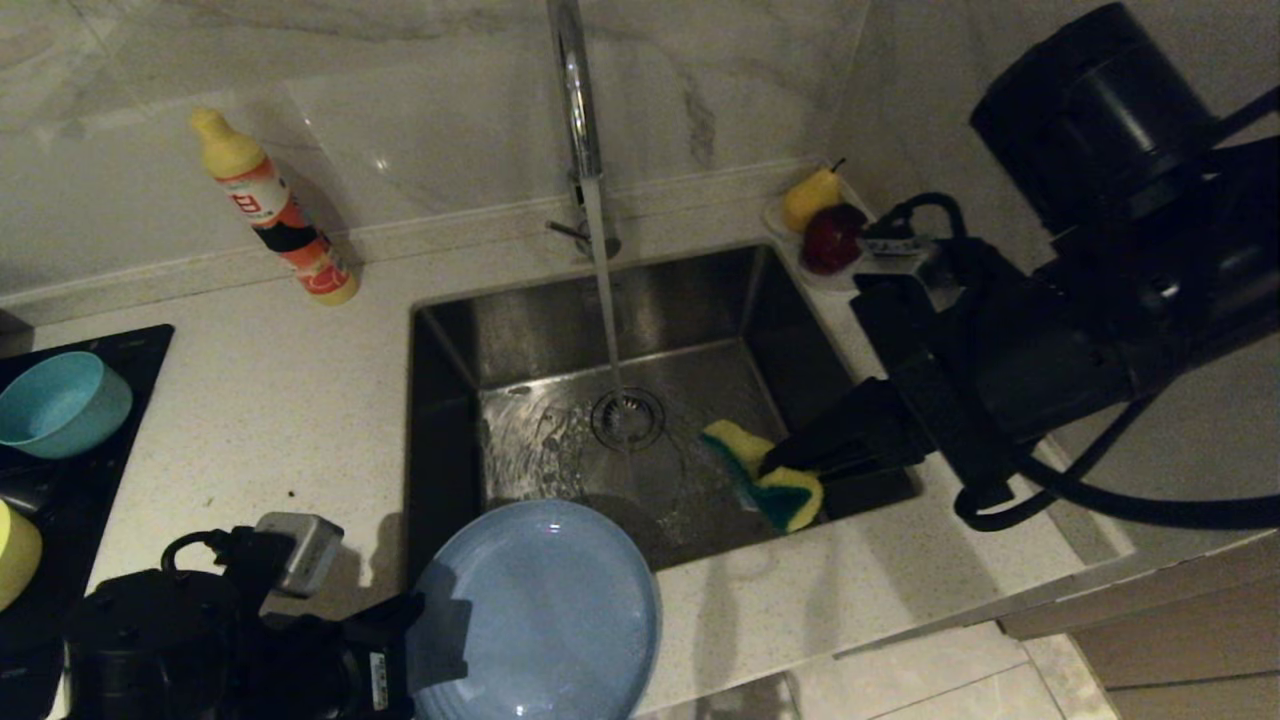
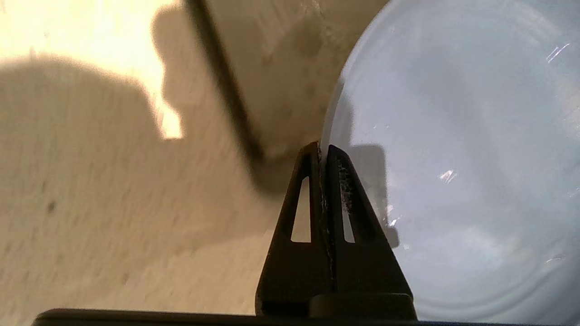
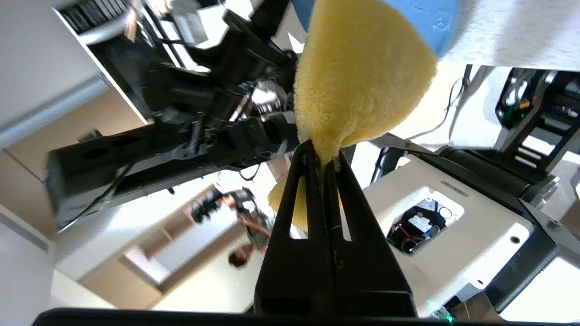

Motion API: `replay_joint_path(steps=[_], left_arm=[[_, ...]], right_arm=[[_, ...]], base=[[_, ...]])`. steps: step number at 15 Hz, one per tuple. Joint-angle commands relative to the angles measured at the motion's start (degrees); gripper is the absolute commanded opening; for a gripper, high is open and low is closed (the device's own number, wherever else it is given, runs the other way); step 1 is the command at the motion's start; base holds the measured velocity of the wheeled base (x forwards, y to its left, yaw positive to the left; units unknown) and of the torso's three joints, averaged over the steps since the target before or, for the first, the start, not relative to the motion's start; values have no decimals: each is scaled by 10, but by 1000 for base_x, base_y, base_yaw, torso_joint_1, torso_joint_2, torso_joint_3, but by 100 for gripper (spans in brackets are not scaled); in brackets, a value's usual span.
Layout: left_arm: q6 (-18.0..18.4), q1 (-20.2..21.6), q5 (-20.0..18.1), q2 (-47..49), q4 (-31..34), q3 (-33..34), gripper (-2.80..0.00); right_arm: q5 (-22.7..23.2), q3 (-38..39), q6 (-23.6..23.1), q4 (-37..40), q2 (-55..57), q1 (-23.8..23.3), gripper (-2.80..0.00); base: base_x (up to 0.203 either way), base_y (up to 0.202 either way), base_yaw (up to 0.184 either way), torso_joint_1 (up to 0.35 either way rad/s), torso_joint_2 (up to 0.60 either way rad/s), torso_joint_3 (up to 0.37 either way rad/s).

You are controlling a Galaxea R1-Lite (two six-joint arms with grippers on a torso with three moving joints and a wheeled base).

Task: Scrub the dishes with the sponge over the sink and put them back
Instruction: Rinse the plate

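My left gripper is shut on the rim of the periwinkle-blue plate, holding it over the front edge of the sink. In the left wrist view the plate fills one side, its rim pinched between my gripper. My right gripper is shut on the yellow sponge with its green layer, held over the sink's right part. The sponge bulges past the gripper in the right wrist view. A teal-blue bowl and a yellow bowl sit at the far left.
Water runs from the chrome faucet onto the drain strainer. A yellow and orange detergent bottle stands at the back left. A clear dish with a pear and an apple sits beside the sink's back right corner.
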Motion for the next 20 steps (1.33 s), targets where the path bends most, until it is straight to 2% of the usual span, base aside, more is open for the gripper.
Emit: replay_joint_path(steps=[1, 4, 8, 11, 12, 15, 18, 20], left_arm=[[3, 0, 1, -4, 37, -3, -280], [16, 0, 2, -14, 104, -14, -280], [11, 0, 21, -7, 104, -19, -280], [8, 0, 28, -7, 104, -17, -280], [6, 1, 28, -4, 104, -21, 0], [-9, 0, 24, -4, 101, -29, 0], [-42, 1, 22, 3, 125, -44, 0], [-89, 1, 21, 8, 158, -63, 0]], right_arm=[[7, 28, 2, 0, -67, -36, -280], [26, 61, -1, -1, -95, -82, -280], [82, 108, -33, -1, -104, -127, -280], [89, 133, -36, -9, -92, -133, -280], [89, 146, -35, -21, -92, -134, -280], [89, 190, -35, -59, -92, -138, -280], [89, 220, -34, -86, -91, -142, -280], [90, 226, -34, -86, -86, -148, -280]], base=[[0, 0, 0, 0, 0, 0], [0, 0, 0, 0, 0, 0], [0, 0, 0, 0, 0, 0], [0, 0, 0, 0, 0, 0], [0, 0, 0, 0, 0, 0], [0, 0, 0, 0, 0, 0], [0, 0, 0, 0, 0, 0], [0, 0, 0, 0, 0, 0]])
